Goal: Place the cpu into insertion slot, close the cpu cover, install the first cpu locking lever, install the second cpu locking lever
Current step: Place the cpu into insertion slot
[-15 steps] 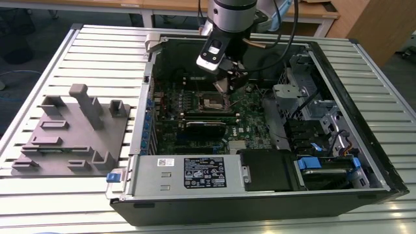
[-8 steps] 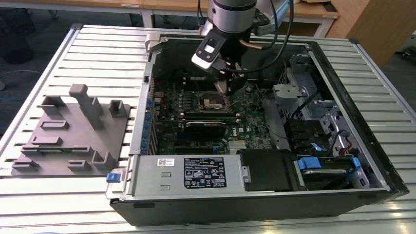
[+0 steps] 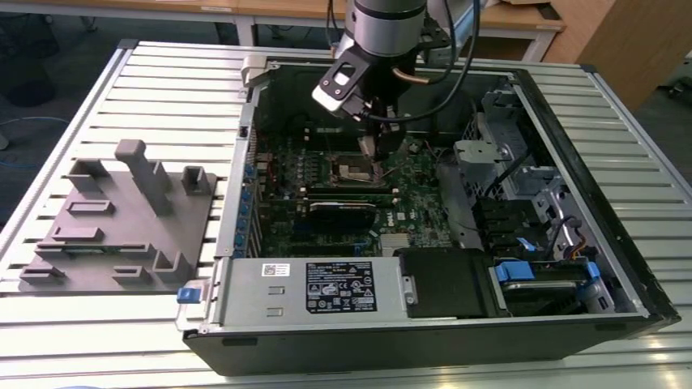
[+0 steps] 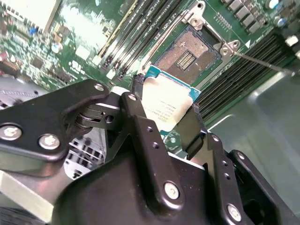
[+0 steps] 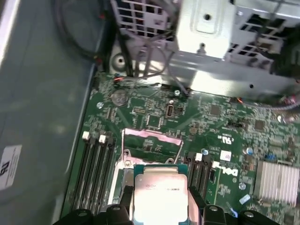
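Observation:
In both wrist views my gripper (image 4: 166, 101) (image 5: 161, 199) is shut on the cpu (image 4: 164, 108) (image 5: 161, 190), a flat silver-grey square chip pinched by its edges between two black fingers (image 4: 138, 93). The chip hangs just above the green motherboard, close beside the insertion slot (image 4: 187, 54), whose tan-gold contact field lies bare. The cpu cover (image 5: 151, 137) stands tilted up behind the slot. A thin locking lever (image 4: 262, 63) sticks out free. In the exterior view the gripper (image 3: 373, 152) hovers over the slot (image 3: 355, 171) inside the open computer case.
Black memory slots (image 4: 126, 42) flank the socket. A black card (image 3: 343, 207) lies toward the case front, with the power supply (image 3: 324, 288) beyond it. Metal drive cages (image 3: 519, 178) fill the exterior view's right. A grey fixture block (image 3: 119, 227) sits on the table outside.

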Action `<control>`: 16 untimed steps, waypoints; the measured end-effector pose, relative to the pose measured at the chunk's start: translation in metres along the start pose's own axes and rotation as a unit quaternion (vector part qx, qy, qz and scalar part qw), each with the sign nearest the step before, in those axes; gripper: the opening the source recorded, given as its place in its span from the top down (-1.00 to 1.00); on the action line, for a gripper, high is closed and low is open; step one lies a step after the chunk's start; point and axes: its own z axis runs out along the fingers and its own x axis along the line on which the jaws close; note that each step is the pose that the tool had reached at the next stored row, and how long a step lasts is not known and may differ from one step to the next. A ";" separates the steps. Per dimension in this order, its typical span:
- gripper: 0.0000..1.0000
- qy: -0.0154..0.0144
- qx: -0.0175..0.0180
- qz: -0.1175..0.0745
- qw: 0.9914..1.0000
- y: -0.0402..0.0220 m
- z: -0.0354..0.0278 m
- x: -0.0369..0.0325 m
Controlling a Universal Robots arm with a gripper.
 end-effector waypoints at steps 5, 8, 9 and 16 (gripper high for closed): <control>-0.08 -0.004 -0.001 0.046 0.999 -0.0001 0.0015 0.0000; -0.08 -0.007 -0.001 0.072 0.997 -0.0002 0.0023 0.0000; -0.08 -0.008 -0.001 0.091 0.996 -0.0003 0.0029 0.0000; -0.08 -0.012 -0.002 0.133 0.991 -0.0004 0.0041 -0.0001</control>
